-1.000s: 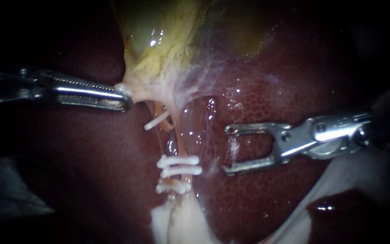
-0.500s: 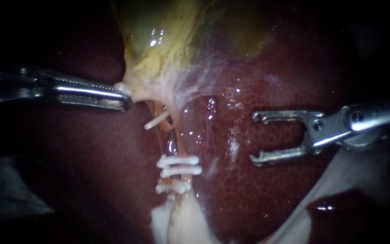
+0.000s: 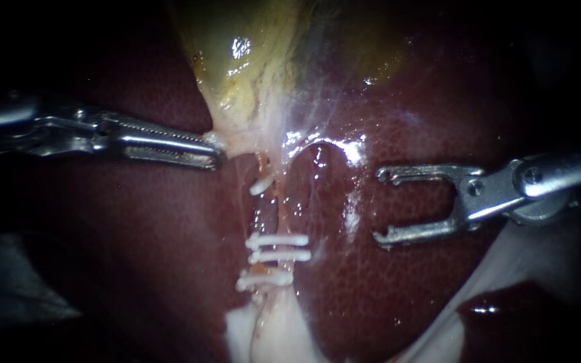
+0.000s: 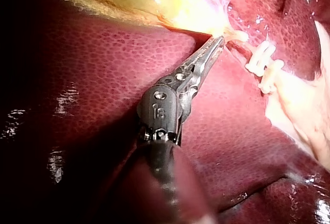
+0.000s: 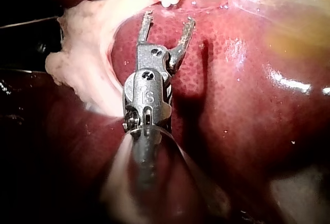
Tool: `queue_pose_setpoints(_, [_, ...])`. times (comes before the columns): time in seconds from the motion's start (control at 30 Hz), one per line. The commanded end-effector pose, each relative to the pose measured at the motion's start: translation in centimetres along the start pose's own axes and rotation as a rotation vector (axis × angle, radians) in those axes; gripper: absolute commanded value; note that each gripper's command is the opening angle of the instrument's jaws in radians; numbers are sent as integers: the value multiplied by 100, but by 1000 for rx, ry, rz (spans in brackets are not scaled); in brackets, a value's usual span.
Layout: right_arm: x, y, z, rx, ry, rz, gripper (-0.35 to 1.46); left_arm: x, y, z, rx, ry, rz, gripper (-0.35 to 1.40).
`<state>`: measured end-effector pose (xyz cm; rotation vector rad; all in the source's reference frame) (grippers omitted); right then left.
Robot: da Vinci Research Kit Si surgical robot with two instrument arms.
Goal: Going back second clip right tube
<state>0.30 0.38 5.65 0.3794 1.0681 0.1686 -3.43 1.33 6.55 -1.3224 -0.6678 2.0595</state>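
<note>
The shiny metal left instrument [image 3: 214, 153] has jaws clamped on pale tissue [image 3: 228, 140] under the yellow gallbladder [image 3: 250, 60]. Below the gallbladder, 4 small white clips [image 3: 278, 240] cross a thin pink tube [image 3: 267, 215]. Farther off, the silver right instrument [image 3: 379, 205] has empty, open jaws.

no label, brand, number or sign anywhere on the tissue in view; a small stamped mark [image 4: 160, 112] on the dark wrist housing of the left instrument [image 4: 216, 42]; a second stamped mark [image 5: 147, 97] on the right instrument [image 5: 169, 19], neither read off
</note>
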Motion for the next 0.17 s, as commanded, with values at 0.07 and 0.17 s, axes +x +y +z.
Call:
queue_pose_setpoints(0.07, [0,0,0,0,0,0,50,1,1,-1,0,0,-2,-35])
queue_pose_setpoints(0.17, [0,0,1,-1,0,0,50,3,4,-4,-2,0,-3,-35])
